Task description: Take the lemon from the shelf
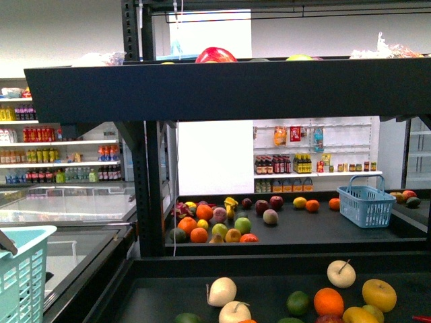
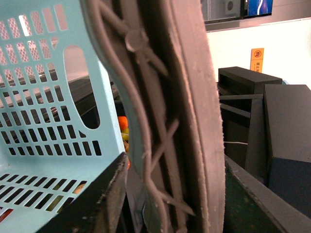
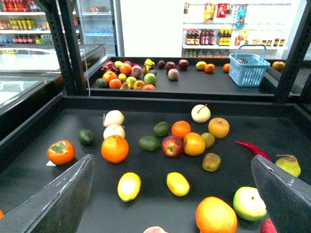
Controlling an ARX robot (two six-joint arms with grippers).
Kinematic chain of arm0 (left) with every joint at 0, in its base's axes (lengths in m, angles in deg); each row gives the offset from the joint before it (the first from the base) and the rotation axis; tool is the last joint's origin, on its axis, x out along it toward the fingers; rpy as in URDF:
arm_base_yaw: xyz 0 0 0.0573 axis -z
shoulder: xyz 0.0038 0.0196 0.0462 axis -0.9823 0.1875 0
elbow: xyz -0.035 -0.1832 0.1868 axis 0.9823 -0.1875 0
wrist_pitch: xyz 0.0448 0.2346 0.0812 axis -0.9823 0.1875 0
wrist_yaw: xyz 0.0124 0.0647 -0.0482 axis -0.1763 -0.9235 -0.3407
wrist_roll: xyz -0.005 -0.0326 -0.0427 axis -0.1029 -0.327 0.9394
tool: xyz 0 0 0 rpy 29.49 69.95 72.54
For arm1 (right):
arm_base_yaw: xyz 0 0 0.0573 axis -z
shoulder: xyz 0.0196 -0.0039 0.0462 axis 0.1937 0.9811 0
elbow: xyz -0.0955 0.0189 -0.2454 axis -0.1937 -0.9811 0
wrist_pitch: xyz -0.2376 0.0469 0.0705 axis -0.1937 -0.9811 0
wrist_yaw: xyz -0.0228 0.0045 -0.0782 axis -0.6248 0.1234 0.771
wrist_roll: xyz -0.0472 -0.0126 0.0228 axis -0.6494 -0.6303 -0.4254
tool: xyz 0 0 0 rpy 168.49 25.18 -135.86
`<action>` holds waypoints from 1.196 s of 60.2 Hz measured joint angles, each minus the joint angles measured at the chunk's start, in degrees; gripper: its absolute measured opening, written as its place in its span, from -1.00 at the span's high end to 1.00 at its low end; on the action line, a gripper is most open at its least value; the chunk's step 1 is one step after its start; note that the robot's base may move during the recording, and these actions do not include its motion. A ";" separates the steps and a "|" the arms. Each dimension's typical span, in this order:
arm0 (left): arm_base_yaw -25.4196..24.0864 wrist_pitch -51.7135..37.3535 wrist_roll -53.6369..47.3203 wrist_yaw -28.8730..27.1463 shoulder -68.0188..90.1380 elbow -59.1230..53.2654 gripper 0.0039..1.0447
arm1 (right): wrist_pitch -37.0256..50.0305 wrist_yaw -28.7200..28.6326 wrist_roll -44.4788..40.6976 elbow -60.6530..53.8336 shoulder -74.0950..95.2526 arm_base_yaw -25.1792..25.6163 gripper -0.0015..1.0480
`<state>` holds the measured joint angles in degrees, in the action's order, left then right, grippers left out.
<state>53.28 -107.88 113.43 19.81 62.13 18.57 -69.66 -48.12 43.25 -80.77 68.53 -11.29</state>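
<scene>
The right gripper [image 3: 171,164] was spread wide open over the near tray of the shelf [image 3: 218,103], holding nothing. A lemon [image 3: 178,184] lay there at 6 o'clock from the red apple [image 3: 172,146], on the robot's side. The other lemon [image 3: 129,186] was at its 9 o'clock. The lemon was probably light, firm and a bit slippery, so a pinch across its fat middle looked best. The left gripper [image 2: 138,179] seemed to pinch the handle of the light blue basket [image 2: 43,121]. I saw nothing inside it. The far blue basket [image 3: 249,69] looked empty too.

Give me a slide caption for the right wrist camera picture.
Open right gripper over the black shelf tray, two yellow lemons lying ahead among other fruit.
</scene>
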 joint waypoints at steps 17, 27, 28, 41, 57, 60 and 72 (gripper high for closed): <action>0.00 1.84 0.92 0.07 -0.92 0.02 0.76 | 0.00 0.00 -0.02 0.00 0.00 0.00 -0.86; 6.32 17.84 -20.06 17.49 -15.89 -2.95 0.87 | 0.00 0.00 -0.02 0.00 0.00 0.00 -0.86; 6.84 18.38 -20.90 18.03 -16.57 -3.41 0.87 | 0.00 0.00 -0.02 0.00 0.00 0.00 -0.86; 13.35 18.29 -25.55 24.00 -21.22 -9.51 0.87 | 0.00 0.00 0.00 0.00 0.00 0.00 -0.86; 22.49 13.14 -25.55 23.19 -21.62 -12.59 0.87 | 0.00 0.00 0.00 0.00 0.00 0.00 -0.86; 24.13 12.20 -25.33 21.94 -21.42 -12.57 0.87 | 0.00 0.00 -0.02 0.00 0.00 0.00 -0.86; 30.95 9.31 -23.52 18.47 -18.64 -11.15 0.87 | 0.00 0.00 -0.02 0.00 0.00 0.00 -0.86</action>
<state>84.23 -98.57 89.91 38.28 43.49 7.43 -69.66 -48.12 43.23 -80.77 68.53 -11.29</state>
